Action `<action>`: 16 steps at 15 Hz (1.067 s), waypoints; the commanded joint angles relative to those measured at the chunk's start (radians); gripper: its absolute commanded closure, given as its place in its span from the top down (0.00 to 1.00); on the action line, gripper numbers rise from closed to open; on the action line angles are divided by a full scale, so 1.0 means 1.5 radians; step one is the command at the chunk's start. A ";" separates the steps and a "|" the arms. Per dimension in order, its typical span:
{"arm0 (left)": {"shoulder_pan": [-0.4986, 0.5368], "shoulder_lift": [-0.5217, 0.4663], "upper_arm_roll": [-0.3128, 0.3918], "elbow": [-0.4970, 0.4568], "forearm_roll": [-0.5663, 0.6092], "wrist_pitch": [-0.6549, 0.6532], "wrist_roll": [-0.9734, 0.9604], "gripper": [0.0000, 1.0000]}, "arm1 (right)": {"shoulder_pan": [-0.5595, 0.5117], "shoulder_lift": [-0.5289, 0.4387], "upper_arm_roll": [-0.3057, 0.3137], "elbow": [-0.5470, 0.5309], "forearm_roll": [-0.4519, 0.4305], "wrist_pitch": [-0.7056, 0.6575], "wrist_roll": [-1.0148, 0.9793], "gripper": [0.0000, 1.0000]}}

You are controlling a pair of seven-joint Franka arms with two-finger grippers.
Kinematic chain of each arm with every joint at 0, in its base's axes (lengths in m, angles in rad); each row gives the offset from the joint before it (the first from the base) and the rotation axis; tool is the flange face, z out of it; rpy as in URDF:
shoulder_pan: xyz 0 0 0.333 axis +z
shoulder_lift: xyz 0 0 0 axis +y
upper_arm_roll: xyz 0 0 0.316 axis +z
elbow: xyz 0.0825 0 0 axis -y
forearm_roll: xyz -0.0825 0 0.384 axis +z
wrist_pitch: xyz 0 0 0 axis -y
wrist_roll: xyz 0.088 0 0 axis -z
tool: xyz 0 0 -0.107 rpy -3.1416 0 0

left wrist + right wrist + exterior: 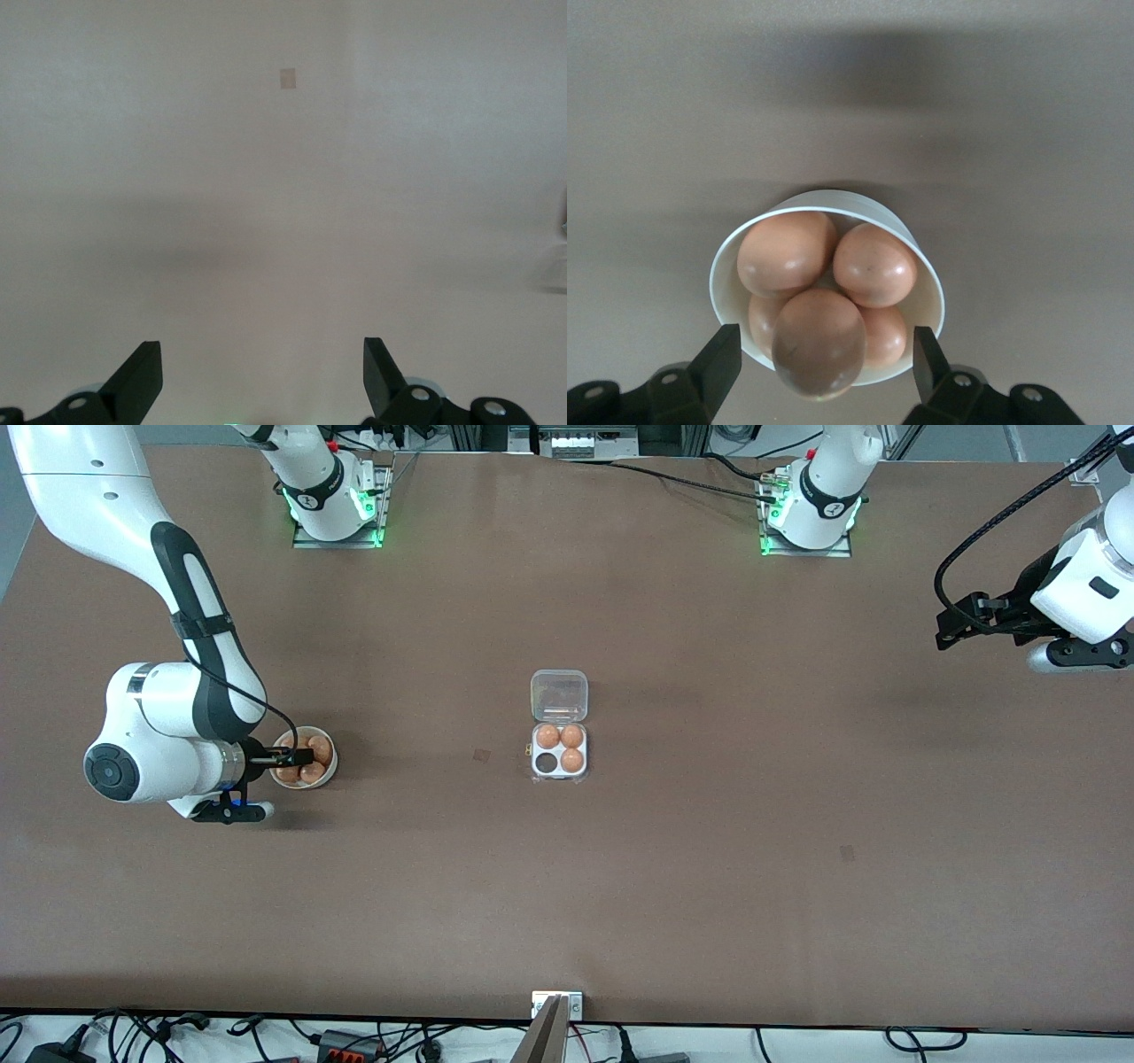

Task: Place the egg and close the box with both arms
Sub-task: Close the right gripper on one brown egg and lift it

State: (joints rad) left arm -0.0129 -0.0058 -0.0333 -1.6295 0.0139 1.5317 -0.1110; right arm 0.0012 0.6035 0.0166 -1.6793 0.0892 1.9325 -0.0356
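Brown table (709,868) | we see our right gripper (824,372) spread wide over the white bowl (926,266), the egg (819,343) between its fingers, ungripped | box (560,751) mid-table, lid open, three eggs, well apart from it | left gripper (263,376) wide open, empty, waiting above bare table.

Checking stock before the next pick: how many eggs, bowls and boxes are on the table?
Eggs in the box: 3
Eggs in the bowl: 5 showing
Bowl: 1
Box: 1, lid open, one cup empty
Total: 10 things
Right gripper open over the bowl; left gripper open, waiting over bare table.
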 commanded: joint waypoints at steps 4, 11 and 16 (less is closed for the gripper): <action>0.001 0.001 0.004 0.012 -0.003 -0.012 0.014 1.00 | 0.001 0.014 0.000 0.017 0.014 -0.011 -0.009 0.50; 0.000 0.000 -0.004 0.012 -0.003 -0.023 0.005 1.00 | 0.005 0.011 0.010 0.061 0.012 -0.052 -0.041 0.15; 0.000 0.000 -0.001 0.011 -0.003 -0.033 0.005 1.00 | 0.011 0.011 0.077 0.177 0.013 -0.125 -0.037 0.15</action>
State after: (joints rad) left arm -0.0136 -0.0058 -0.0373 -1.6295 0.0139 1.5101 -0.1110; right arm 0.0092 0.6074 0.0792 -1.4811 0.0967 1.7782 -0.0845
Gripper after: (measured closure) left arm 0.000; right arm 0.529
